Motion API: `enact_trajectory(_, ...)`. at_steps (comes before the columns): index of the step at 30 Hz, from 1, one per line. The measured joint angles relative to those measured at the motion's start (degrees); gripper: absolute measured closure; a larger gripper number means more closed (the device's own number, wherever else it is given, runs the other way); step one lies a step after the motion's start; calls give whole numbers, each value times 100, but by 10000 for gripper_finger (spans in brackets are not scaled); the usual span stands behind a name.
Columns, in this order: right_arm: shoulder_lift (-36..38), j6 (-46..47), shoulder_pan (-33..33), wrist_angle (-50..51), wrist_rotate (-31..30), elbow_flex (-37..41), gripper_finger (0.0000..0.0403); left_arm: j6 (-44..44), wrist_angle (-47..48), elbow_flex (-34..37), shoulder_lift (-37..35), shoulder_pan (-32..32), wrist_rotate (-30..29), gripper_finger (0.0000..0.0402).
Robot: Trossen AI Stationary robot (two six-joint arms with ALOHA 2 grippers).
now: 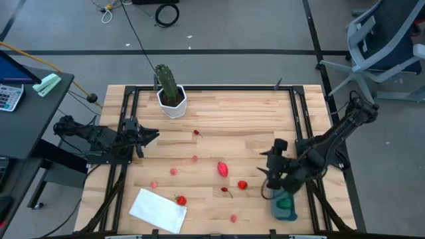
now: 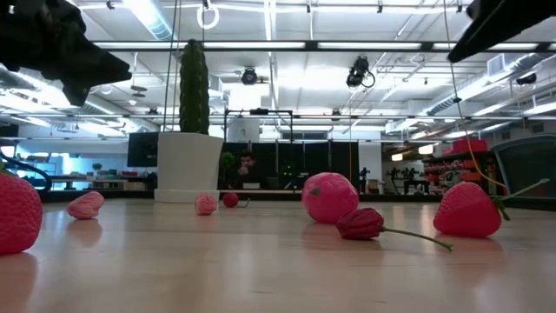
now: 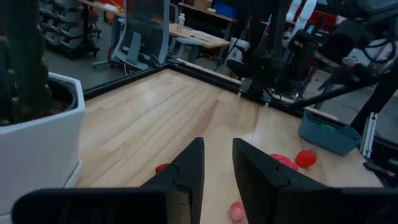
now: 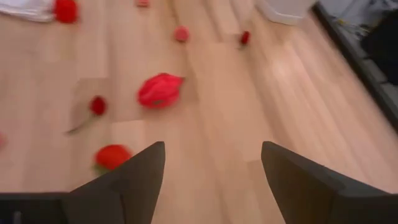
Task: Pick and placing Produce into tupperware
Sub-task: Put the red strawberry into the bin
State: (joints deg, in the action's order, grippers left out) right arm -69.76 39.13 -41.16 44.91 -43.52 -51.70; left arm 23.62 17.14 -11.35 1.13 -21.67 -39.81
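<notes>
Closest to the low camera, a pink strawberry (image 2: 17, 213) fills the worktop's left foreground, with a small dark red cherry on a stem (image 2: 360, 223) lying just in front of a round pink fruit (image 2: 329, 196) and a second pink strawberry (image 2: 469, 209) off to the right. From above, the produce lies scattered over the middle of the worktop (image 1: 226, 113): a large pink-red piece (image 1: 223, 168) at the centre, a red one (image 1: 242, 185) just beside it, and another red strawberry (image 1: 180, 200) touching the edge of a flat white sheet (image 1: 158, 210) near the front left corner. A cactus in a white pot (image 1: 170, 93) stands at the back edge. The teal tupperware (image 1: 284, 206) sits near the front right corner, with something green inside. The right pincer (image 1: 271, 174) hovers just beside it, toward the centre, its jaws spread wide with nothing between them. The left pincer (image 1: 150, 135) waits at the left edge, its fingers (image 3: 189, 171) narrowly apart and holding nothing.
</notes>
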Motion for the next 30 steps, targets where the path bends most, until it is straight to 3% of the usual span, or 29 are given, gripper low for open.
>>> enact_trajectory(8,-172,17,874,2,59,1,127,273,-810,0,0,7,-14,323)
enact_trajectory(17,-179,176,1306,-261,65,2,127,-101,-1207,-3,73,63,11,306)
enact_trajectory(22,-179,280,1403,-509,69,0,127,-1299,-1785,-312,386,72,20,265)
enact_trajectory(30,-179,334,1448,-653,67,0,127,-2814,-1791,-1899,1666,72,18,199)
